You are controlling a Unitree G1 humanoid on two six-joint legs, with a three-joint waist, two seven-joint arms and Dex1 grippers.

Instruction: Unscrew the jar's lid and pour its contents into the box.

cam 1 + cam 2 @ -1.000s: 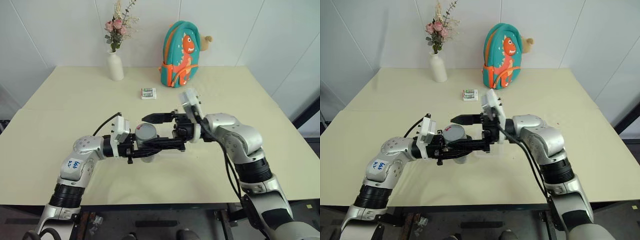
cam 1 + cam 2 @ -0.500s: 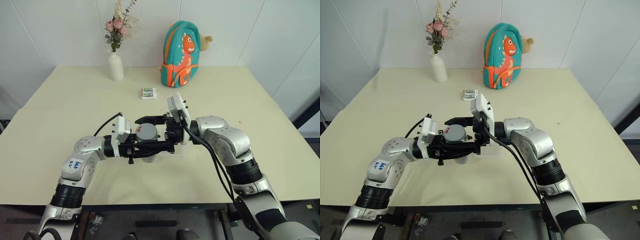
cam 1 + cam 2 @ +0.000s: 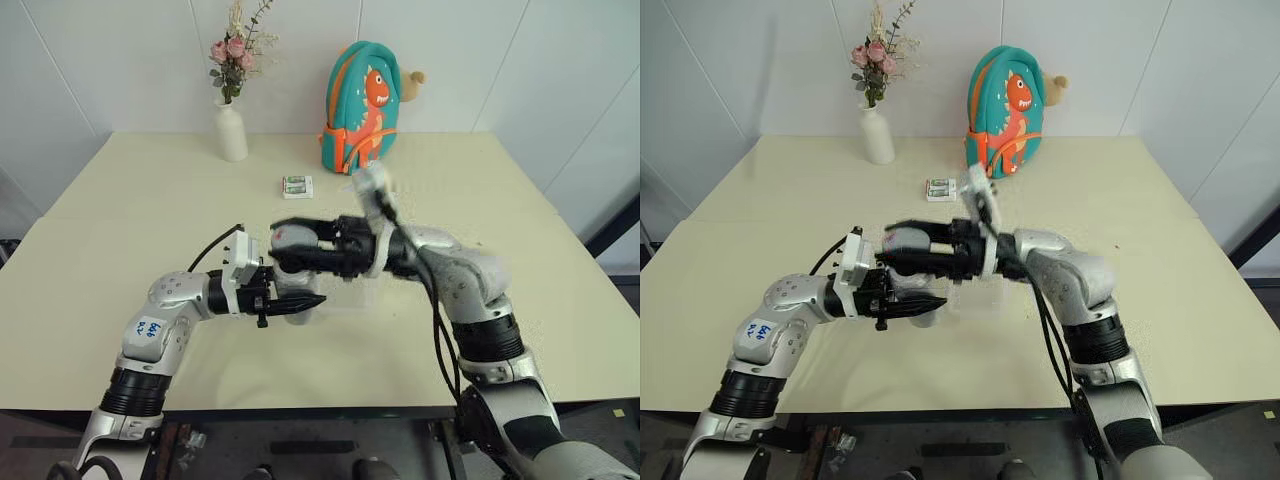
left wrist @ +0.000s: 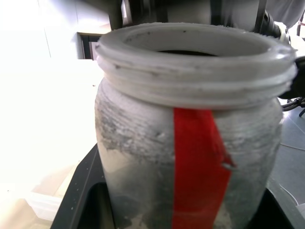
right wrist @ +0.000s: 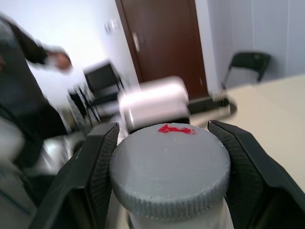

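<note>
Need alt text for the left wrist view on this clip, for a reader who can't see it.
Close-up of the open jar, lid off, its white threaded rim bare and a red label strip running down its clear, scuffed side. The left gripper's black fingers flank its base.

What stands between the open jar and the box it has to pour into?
Nothing visible. The left gripper holds the jar with its mouth bare, and the right gripper holds the lid just above it. The box lies on the table close beside the jar, with no object between them.
</note>
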